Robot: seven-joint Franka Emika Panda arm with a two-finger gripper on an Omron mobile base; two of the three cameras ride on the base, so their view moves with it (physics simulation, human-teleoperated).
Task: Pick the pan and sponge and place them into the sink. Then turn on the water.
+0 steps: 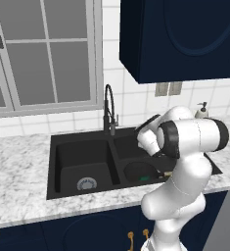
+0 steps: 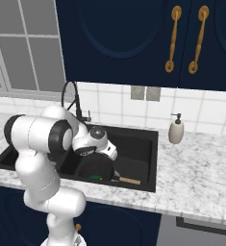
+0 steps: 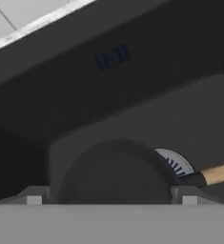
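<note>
While the white arm bends forward over the counter, its elbow stands high and the wrist tips down into the right basin of the sink (image 1: 57, 162). The gripper (image 3: 111, 193) hangs just above the pan (image 3: 116, 174), its two finger tips (image 3: 35, 195) spread wide to either side of the pan's round body and clamping nothing.

At the far left a pale framed window (image 1: 43, 54) sits above white square wall tiles. Below it runs a marble counter (image 1: 18, 171), grey-veined and glossy. Set into it is the sink, matte black with two square basins and a central divider; the left basin is bare apart from a round silver drain (image 1: 86, 184). Behind the divider rises a tall dark arched faucet (image 1: 109, 110) with a coiled neck.

The pan lies flat on the floor of the right basin: round, shallow and black, with a straight light tan wooden handle (image 2: 129, 180) pointing toward the basin's right wall. In the hand view it partly covers the second silver drain (image 3: 175, 163). The sponge (image 2: 95, 178), a small green block, rests inside the pan near its front edge.

Farther right, a cream soap bottle (image 2: 176, 129) with a dark pump stands on the counter beside the sink. Dark navy cabinets (image 2: 133, 38) with arched panels and brass handles (image 2: 170, 38) hang above.
</note>
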